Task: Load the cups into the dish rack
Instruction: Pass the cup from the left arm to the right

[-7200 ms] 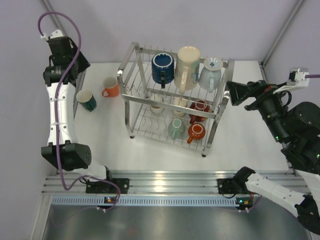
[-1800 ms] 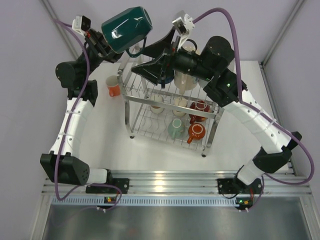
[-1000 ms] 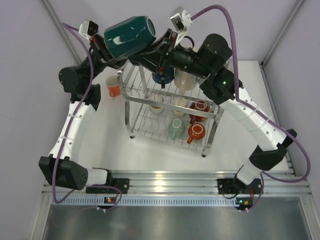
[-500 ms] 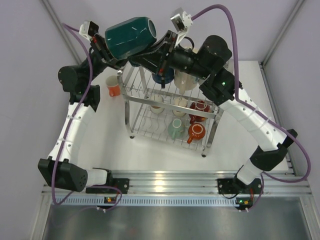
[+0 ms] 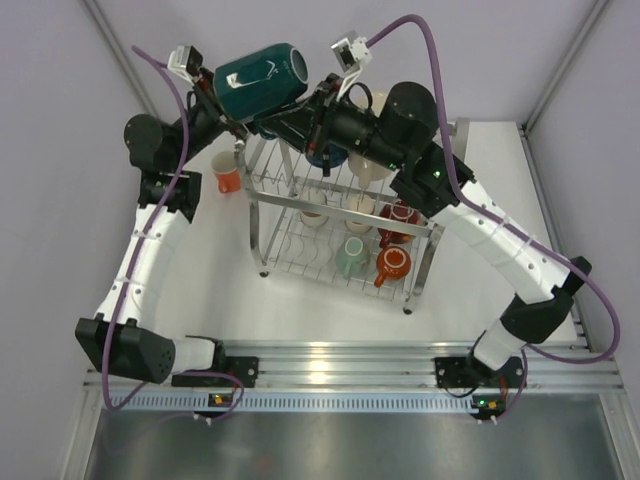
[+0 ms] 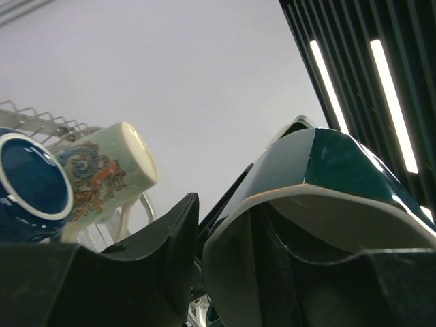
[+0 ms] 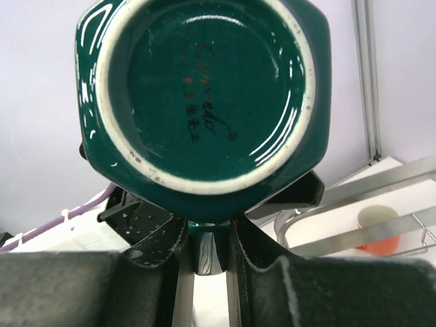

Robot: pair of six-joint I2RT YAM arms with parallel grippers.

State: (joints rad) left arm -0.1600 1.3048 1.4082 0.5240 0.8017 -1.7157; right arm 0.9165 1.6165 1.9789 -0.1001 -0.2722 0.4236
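Observation:
A teal cup (image 5: 260,80) hangs on its side in the air above the far left corner of the dish rack (image 5: 243,150). My right gripper (image 5: 292,118) is shut on its handle; in the right wrist view the handle (image 7: 208,245) sits between the fingers under the cup's base (image 7: 204,88). My left gripper (image 5: 226,104) straddles the cup's rim (image 6: 231,225), one finger inside and one finger (image 6: 174,231) outside, with a gap to the wall, so it stands open. An orange cup (image 5: 226,176) stands on the table left of the rack.
The upper tier holds a navy cup (image 6: 27,184) and a printed cream cup (image 6: 102,170). On the lower tier lie a mint cup (image 5: 350,257), an orange-red cup (image 5: 392,263), a red cup (image 5: 402,213) and cream cups (image 5: 315,215). Both arms cross above the rack's back.
My left gripper's jaws are starting to open around the teal cup's rim. The right gripper stays shut on the handle, and the cup has sunk a little toward the rack.

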